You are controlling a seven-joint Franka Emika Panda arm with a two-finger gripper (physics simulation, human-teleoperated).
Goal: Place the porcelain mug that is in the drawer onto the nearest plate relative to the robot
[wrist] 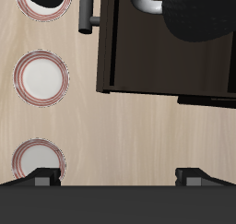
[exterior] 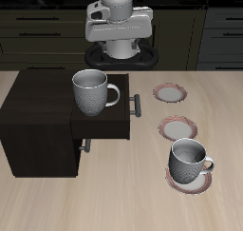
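Note:
The porcelain mug (exterior: 91,91) stands upright in the open drawer (exterior: 106,124) of the dark cabinet, with its loop handle towards the drawer front. In the wrist view only part of the mug (wrist: 189,16) shows inside the drawer (wrist: 138,62). Three plates lie in a row beside the drawer. The plate farthest back (exterior: 171,92) is bare and also shows in the wrist view (wrist: 39,159). My gripper (exterior: 118,40) hangs high above the table's back edge, behind the drawer and apart from the mug. In the wrist view the gripper (wrist: 120,177) is open and empty.
The middle plate (exterior: 178,128) is bare. A look-alike mug (exterior: 190,160) stands on the plate nearest the table's front edge (exterior: 188,182). The drawer's grey bar handle (exterior: 136,104) juts towards the plates. The cabinet body (exterior: 36,121) stands beside the drawer.

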